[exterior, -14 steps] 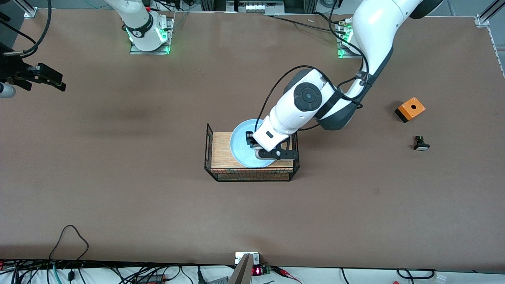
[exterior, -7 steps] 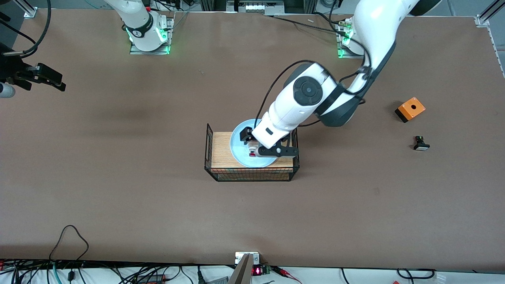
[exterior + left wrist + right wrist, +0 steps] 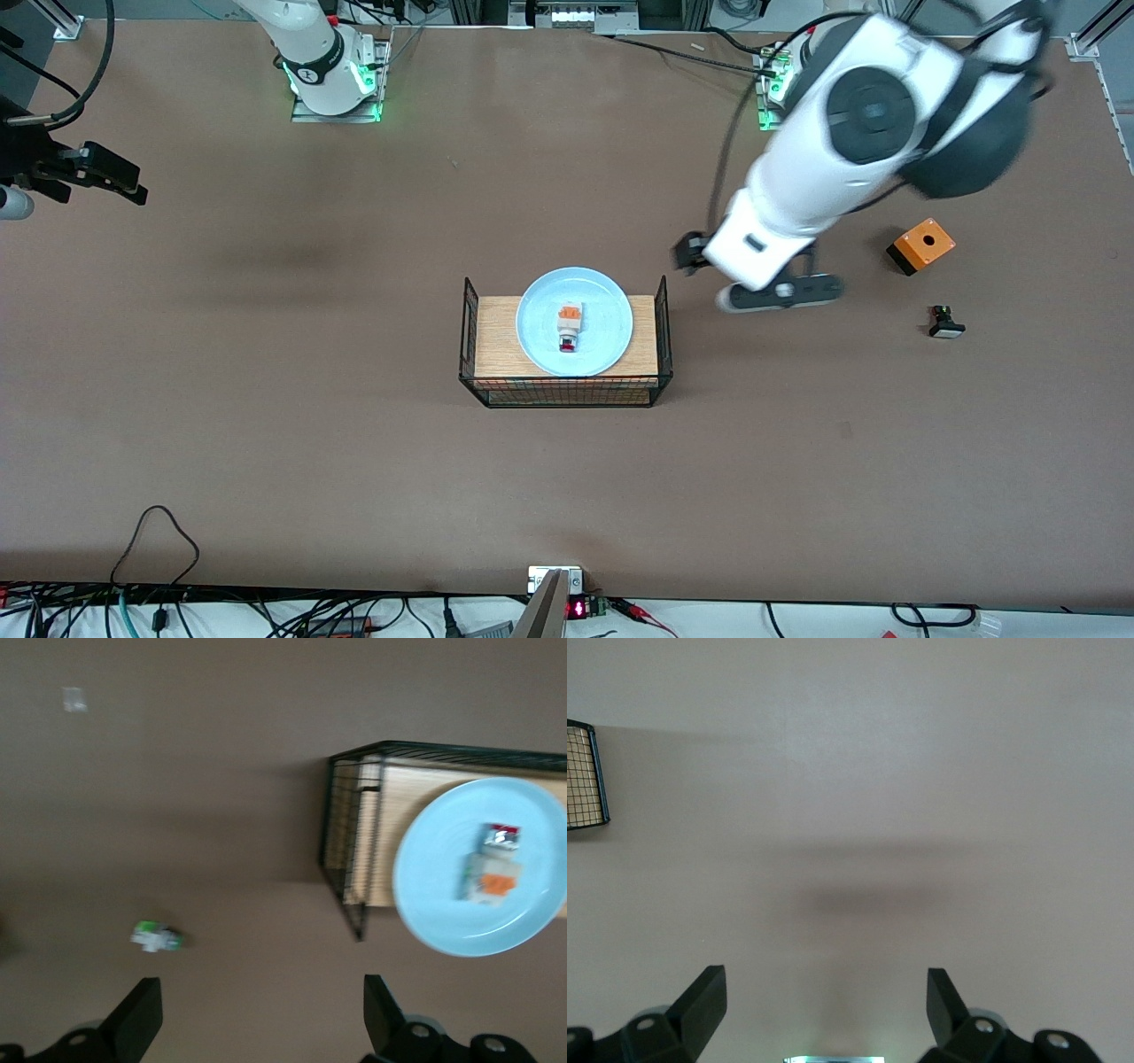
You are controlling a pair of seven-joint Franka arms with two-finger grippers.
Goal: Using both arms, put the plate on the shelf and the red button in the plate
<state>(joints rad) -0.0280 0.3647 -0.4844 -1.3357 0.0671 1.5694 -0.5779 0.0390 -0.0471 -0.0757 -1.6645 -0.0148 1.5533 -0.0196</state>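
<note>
One red button (image 3: 569, 327) on the plate (image 3: 611, 306), well apart from the raised, wide-open left gripper (image 3: 744, 279).

Even overhead light, soft shadows; left arm (image 3: 850, 151) motion-blurred.

The plate (image 3: 611, 306) is pale blue; the red button (image 3: 569, 329) on it is white with an orange section and a red tip. The wire basket (image 3: 469, 341) is black (wood-toned inside). The surface (image 3: 354, 443) is brown, the box (image 3: 921, 245) orange.
</note>
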